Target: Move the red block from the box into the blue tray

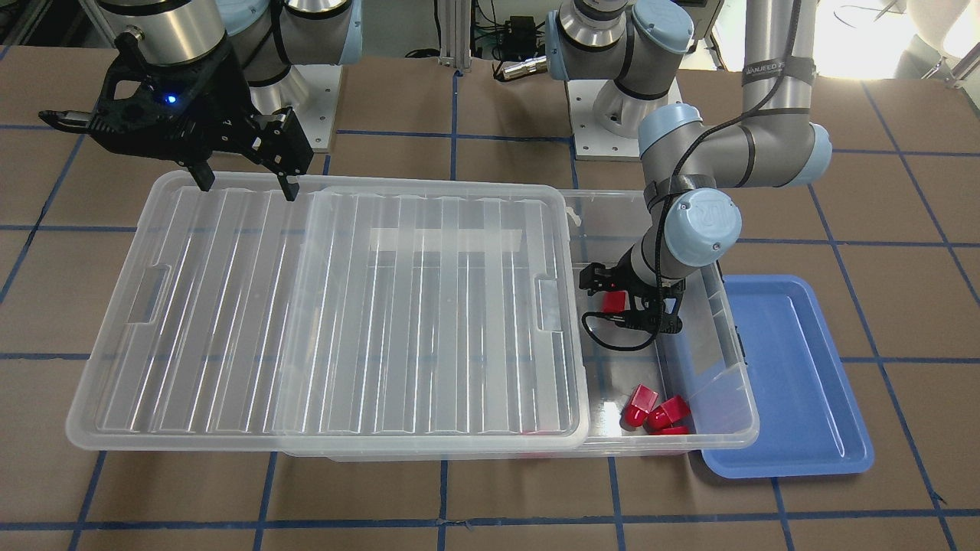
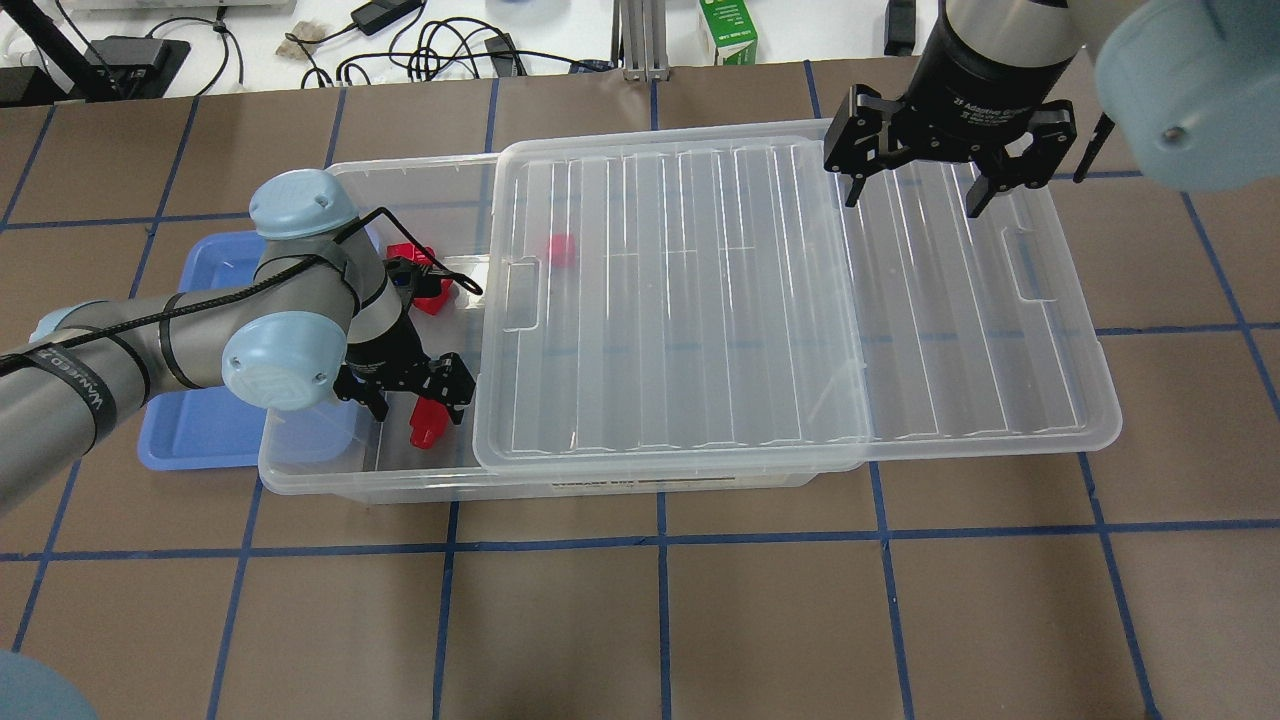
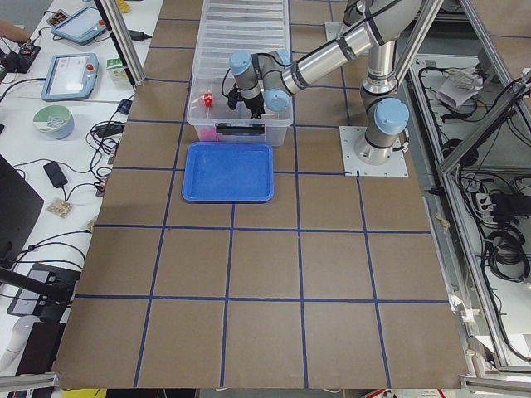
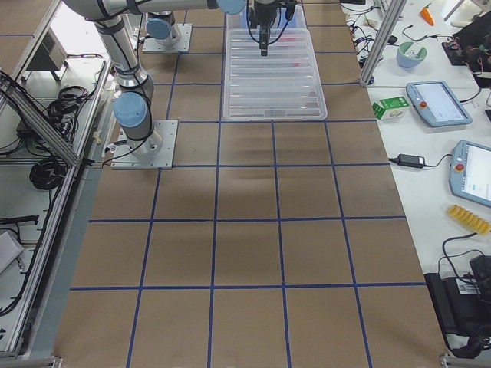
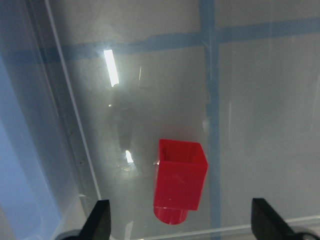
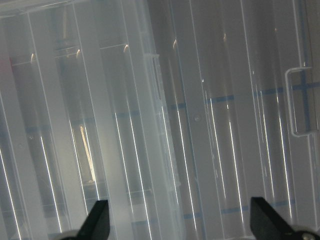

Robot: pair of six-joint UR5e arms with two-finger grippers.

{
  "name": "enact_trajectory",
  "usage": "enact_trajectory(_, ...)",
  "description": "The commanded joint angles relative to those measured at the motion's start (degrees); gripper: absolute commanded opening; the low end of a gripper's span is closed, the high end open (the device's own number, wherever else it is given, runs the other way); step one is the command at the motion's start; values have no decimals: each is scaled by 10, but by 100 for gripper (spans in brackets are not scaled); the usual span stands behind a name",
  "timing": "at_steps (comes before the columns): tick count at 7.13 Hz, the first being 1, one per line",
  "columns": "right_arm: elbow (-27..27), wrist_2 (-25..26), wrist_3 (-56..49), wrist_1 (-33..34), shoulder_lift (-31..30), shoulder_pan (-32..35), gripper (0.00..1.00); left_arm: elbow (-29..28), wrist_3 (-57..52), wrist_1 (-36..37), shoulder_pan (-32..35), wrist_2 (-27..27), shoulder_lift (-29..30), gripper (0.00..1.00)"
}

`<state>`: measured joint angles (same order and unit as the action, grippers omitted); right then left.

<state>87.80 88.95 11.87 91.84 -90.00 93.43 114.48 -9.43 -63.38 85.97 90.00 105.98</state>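
Looks early in the task. Shows lid (image 2: 790,290) slid off 1 end of box (image 2: 560,486), left end effector (image 2: 418,410) spread wide over 1 ungripped red block (image 5: 180,186) on box floor, blue tray (image 1: 796,383) alongside empty, right end effector (image 2: 915,200) spread above lid.

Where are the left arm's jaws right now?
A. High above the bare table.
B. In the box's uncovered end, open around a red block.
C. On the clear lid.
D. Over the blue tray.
B: the left wrist view shows the left jaws open either side of a red block, and the overhead view puts them inside the box, not over the blue tray.
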Motion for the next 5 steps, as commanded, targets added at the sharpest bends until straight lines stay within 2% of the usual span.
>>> enact_trajectory(1, 0, 0, 0, 0, 0, 0, 100, 3, 1, 12, 2, 0, 12, 90)
enact_trajectory(2, 0, 0, 0, 0, 0, 0, 100, 8, 2, 25, 2, 1, 13, 90)
enact_trajectory(3, 0, 0, 0, 0, 1, 0, 100, 14, 2, 26, 1, 1, 13, 77)
enact_trajectory(4, 0, 0, -1, 0, 1, 0, 100, 15, 3, 26, 1, 1, 14, 57)
enact_trajectory(5, 1, 0, -2, 1, 2, 0, 100, 17, 4, 26, 0, 2, 14, 24)
